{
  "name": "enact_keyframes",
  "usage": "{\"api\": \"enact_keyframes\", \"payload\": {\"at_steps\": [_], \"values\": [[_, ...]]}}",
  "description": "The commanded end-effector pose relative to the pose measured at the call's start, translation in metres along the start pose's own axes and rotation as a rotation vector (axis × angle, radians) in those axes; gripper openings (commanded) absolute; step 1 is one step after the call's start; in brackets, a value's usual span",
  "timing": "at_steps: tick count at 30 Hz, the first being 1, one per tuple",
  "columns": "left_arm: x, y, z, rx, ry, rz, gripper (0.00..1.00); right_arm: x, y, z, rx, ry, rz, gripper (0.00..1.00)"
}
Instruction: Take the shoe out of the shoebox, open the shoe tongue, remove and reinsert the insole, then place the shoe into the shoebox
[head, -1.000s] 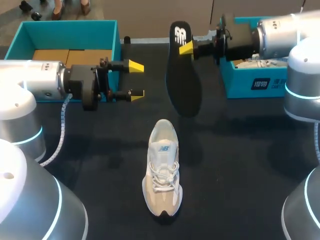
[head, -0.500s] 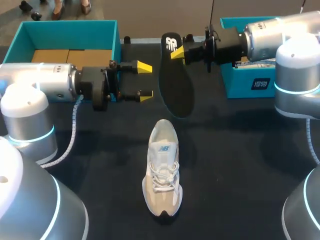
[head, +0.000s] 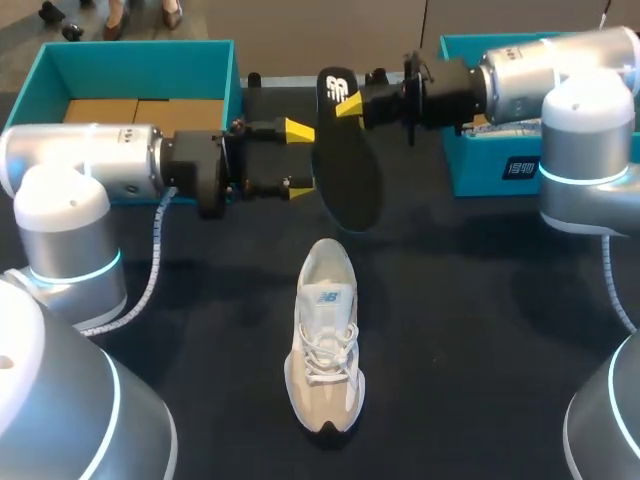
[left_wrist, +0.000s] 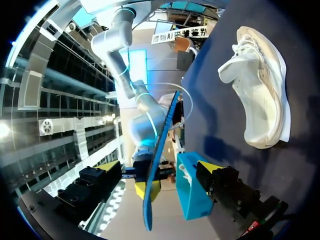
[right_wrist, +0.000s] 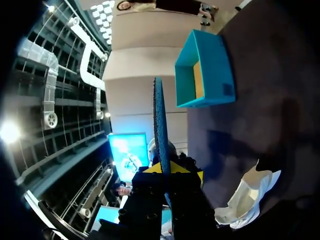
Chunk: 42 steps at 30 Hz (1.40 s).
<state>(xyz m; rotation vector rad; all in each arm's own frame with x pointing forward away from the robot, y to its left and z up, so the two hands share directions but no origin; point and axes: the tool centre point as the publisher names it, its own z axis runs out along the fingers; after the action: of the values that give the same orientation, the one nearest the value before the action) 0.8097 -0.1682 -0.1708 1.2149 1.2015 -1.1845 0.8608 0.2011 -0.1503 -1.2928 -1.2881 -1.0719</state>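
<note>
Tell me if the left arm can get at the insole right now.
Probably yes. The left end effector is open, its tips just beside the insole with nothing between. The right end effector holds the insole above the table by one end, clear of the shoe.

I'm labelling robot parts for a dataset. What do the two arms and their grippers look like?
Both the left arm and right arm have rounded silver-grey housings, glowing cyan rings at the joints and black wrist sections. A grey ribbed cable runs along the left one. The left gripper and right gripper are black with yellow wedge-shaped fingertips.
</note>
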Motion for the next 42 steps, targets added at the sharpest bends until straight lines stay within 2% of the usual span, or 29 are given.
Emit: {"api": "enact_keyframes", "payload": {"at_steps": [1, 10, 14, 16, 23, 27, 29, 31, 36, 42], "values": [[0.003, 0.002, 0.008, -0.008, -0.012, 0.001, 1.00, -0.002, 0.001, 0.005, -0.006, -0.003, 0.007, 0.00], [0.005, 0.011, 0.020, -0.044, -0.006, 0.032, 0.98, -0.002, 0.001, 0.005, -0.006, -0.003, 0.007, 0.00], [0.002, 0.011, 0.022, -0.050, -0.016, 0.033, 0.86, -0.002, 0.001, 0.005, -0.006, -0.003, 0.007, 0.00], [0.000, 0.011, 0.023, -0.057, -0.018, 0.038, 0.75, -0.002, 0.001, 0.005, -0.006, -0.003, 0.007, 0.00], [-0.006, 0.010, 0.021, -0.086, -0.019, 0.064, 0.50, -0.002, 0.001, 0.005, -0.006, -0.003, 0.007, 0.00], [-0.007, 0.010, 0.022, -0.084, -0.017, 0.071, 0.46, -0.002, 0.001, 0.005, -0.006, -0.003, 0.007, 0.00], [-0.007, 0.010, 0.023, -0.082, -0.018, 0.073, 0.31, -0.002, 0.001, 0.005, -0.006, -0.003, 0.007, 0.00], [-0.007, 0.009, 0.022, -0.083, -0.019, 0.073, 0.27, -0.002, 0.001, 0.005, -0.006, -0.003, 0.007, 0.00], [-0.006, 0.010, 0.022, -0.083, -0.018, 0.073, 0.24, -0.002, 0.001, 0.005, -0.006, -0.003, 0.007, 0.00], [-0.007, 0.008, 0.022, -0.082, -0.022, 0.072, 0.29, -0.002, 0.001, 0.005, -0.006, -0.003, 0.007, 0.00]]}}
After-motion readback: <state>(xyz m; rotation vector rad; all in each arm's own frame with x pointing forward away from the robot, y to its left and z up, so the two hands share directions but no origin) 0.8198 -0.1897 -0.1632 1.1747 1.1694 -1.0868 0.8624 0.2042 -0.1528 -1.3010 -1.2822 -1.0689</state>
